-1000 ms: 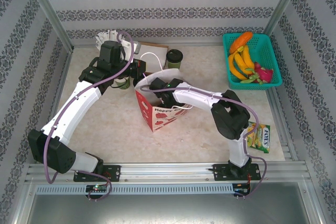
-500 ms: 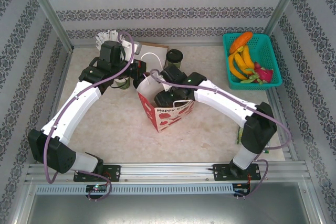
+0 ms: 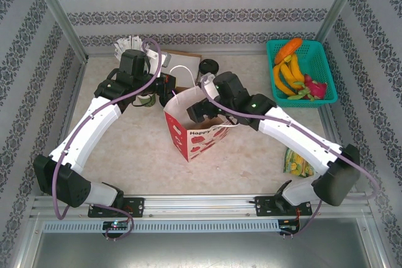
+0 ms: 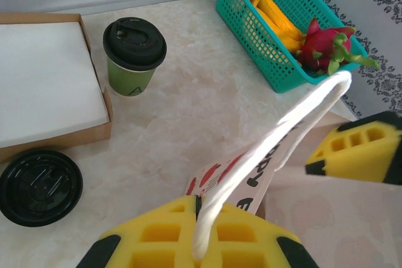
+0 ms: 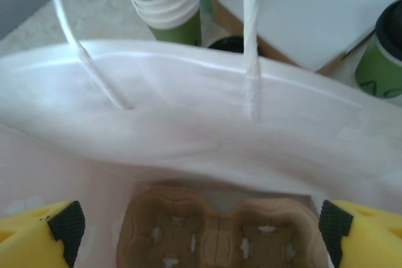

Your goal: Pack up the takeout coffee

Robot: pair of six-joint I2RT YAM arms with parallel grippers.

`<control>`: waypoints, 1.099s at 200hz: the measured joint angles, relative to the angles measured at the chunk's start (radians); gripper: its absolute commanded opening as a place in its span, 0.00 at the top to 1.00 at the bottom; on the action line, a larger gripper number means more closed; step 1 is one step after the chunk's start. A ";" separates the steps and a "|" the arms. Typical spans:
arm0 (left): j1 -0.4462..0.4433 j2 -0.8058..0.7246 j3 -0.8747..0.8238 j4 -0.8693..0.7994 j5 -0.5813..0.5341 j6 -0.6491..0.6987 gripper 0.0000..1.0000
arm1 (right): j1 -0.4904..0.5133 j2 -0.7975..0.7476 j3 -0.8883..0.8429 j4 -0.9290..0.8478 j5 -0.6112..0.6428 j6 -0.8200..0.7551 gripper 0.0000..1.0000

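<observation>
The paper bag (image 3: 195, 137) carried the black word "Happy" on its side, with red shapes under it. The rest of the print was cut off. The coffee cup (image 3: 208, 67) bore a dark mark on its green wall in the left wrist view (image 4: 134, 54), too small to read.

The left arm ran up the left side of the counter (image 3: 138, 149) and bent in toward the bag. The left claw (image 4: 198, 230) was clenched on the bag's white handle (image 4: 276, 136).

The right arm reached from a wide elbow on the right, slanting up and left. The right claw (image 3: 202, 110) hung over the bag's mouth, released, with its 2 yellow fingers (image 5: 38, 236) far apart and nothing between them. Below it, a brown cardboard carrier (image 5: 217, 230) lay inside the bag.

The coffee cup stood upright and lidded on the counter beyond the bag, beside a flat brown box (image 4: 44, 86).
</observation>
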 measured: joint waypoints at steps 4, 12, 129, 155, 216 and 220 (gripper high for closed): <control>0.000 0.000 0.000 0.000 0.001 0.000 1.00 | -0.002 -0.008 0.000 0.007 0.006 0.000 0.02; 0.000 0.000 0.000 0.000 0.003 0.003 1.00 | -0.009 -0.026 0.000 0.030 0.018 -0.002 0.02; 0.001 0.018 0.040 -0.026 0.051 0.090 0.79 | -0.328 -0.043 0.013 0.218 -0.208 0.106 0.02; 0.004 0.036 0.074 -0.066 0.068 0.105 0.33 | -0.401 0.003 0.021 0.202 -0.329 0.063 0.02; 0.006 0.001 0.144 -0.278 -0.059 0.002 0.13 | -0.389 0.073 0.096 0.098 -0.540 -0.127 0.02; 0.006 -0.005 0.144 -0.298 -0.078 -0.013 0.14 | -0.384 0.075 0.098 0.093 -0.543 -0.140 0.02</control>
